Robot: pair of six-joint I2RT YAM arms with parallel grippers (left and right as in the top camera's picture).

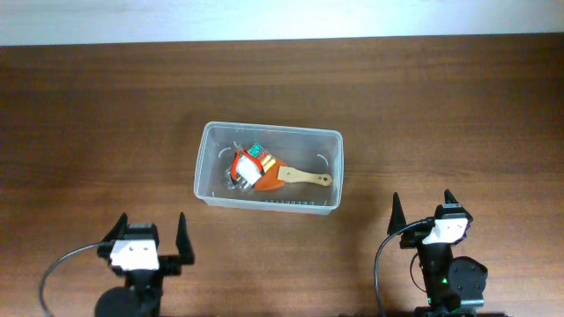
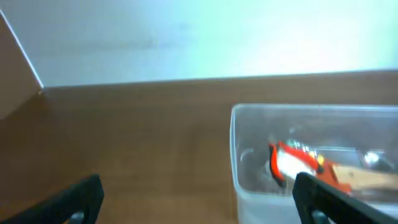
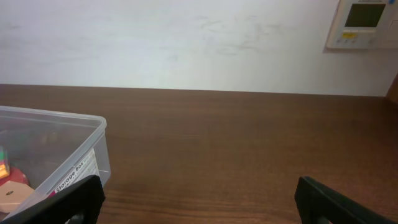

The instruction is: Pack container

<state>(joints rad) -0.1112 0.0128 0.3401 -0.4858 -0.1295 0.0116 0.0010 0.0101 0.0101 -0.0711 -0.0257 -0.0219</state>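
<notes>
Ahead of the left fingers and off to their right, the container sits on the table, well apart from them. It lies ahead and to the left of the right fingers, also well apart. Both pairs are spread wide with nothing between them, and both sit back near the table's near edge.

From the left wrist, the container's near left corner stands ahead, closer to the right-hand finger than the left; brown wood fills the rest of the gap up to the table's far edge. From the right wrist, only the container's right end shows, ahead of the left-hand finger, with a label on its right short wall. Wood runs straight ahead from there to a pale wall.

Inside the container, an orange-and-white item lies left of centre. A wooden handle points from it toward the right short wall, its tip near that wall. Bare floor shows along the left wall.
</notes>
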